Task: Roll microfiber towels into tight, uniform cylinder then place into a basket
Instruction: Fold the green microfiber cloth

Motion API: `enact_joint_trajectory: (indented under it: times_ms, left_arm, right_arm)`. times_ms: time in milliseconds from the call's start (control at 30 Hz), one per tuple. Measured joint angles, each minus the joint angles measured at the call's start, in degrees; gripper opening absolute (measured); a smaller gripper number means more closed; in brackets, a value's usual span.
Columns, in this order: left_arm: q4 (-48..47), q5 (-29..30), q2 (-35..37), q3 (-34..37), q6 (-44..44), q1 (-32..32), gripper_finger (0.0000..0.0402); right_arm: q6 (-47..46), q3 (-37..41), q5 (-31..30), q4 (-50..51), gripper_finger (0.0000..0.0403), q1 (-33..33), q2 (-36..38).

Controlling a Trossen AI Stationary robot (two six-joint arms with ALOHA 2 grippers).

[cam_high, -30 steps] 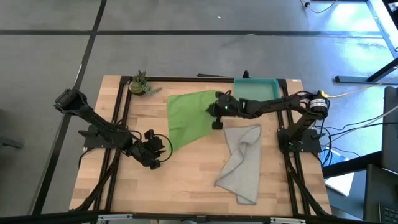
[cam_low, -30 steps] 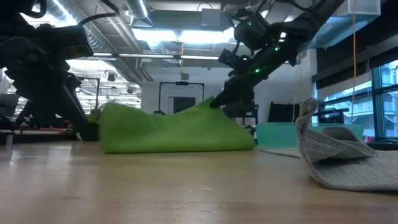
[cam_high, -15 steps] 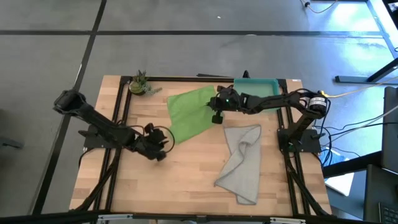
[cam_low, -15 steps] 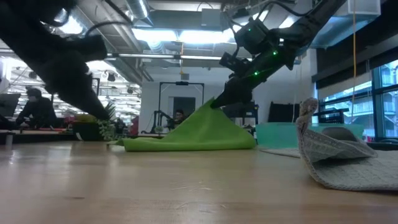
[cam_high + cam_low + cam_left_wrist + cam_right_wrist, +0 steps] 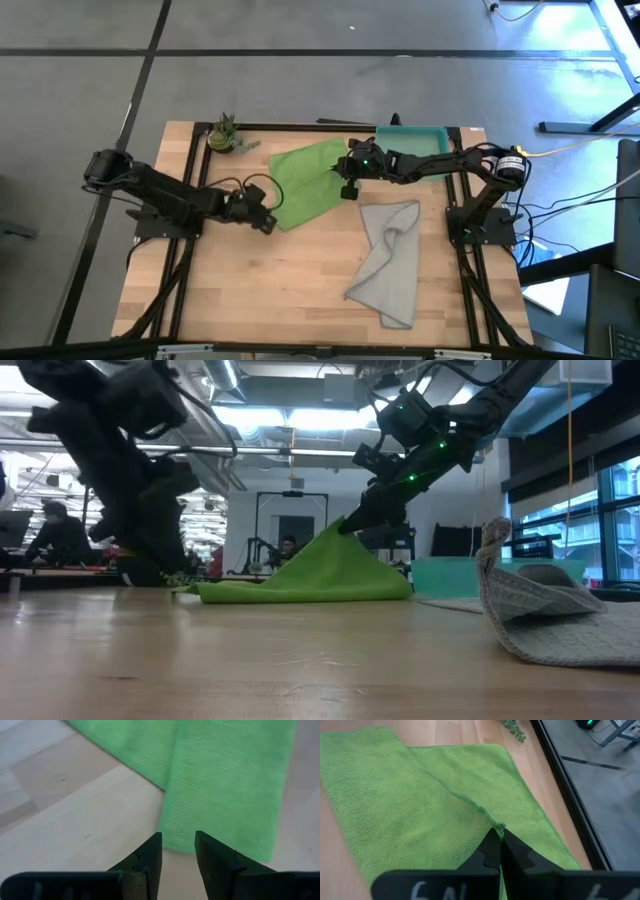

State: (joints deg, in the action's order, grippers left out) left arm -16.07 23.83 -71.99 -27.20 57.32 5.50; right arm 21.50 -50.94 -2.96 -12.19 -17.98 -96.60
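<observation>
Step in hand, as judged: spreading the lime green towel [image 5: 308,182] flat before rolling. It lies on the counter [image 5: 300,290] between the two arms, near the teal basket [image 5: 415,142], one side folded over itself. The right hand [image 5: 347,180] is clenched on a pinch of the cloth near its basket-side edge, lifting it into a peak. The left hand [image 5: 178,851] is released, jaws apart, empty, just short of the towel's near corner. To do this well, the left hand should likely take that corner low, then both draw apart evenly to remove the fold. The grey towel [image 5: 390,260] lies crumpled, untouched, well apart from the left hand.
</observation>
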Motion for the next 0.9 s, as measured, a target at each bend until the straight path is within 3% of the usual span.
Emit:
enact_joint_trajectory:
  times_ms: [300, 700, 900]
  left_arm:
    - [0.60, -6.12, 0.00, 0.00, -2.42, -7.60, 0.0113]
    - [0.86, -7.02, -0.08, 1.17, -3.87, -7.85, 0.0113]
    - [6.02, -8.95, -3.06, 1.74, -4.92, -7.69, 0.0113]
  right_arm:
    - [0.02, 0.01, 0.00, 0.01, 0.0003, 0.00, -0.02]
    - [0.02, 0.02, 0.00, 0.00, 0.0003, 0.02, -0.02]
    - [0.02, 0.02, 0.00, 0.00, 0.0003, 0.00, -0.04]
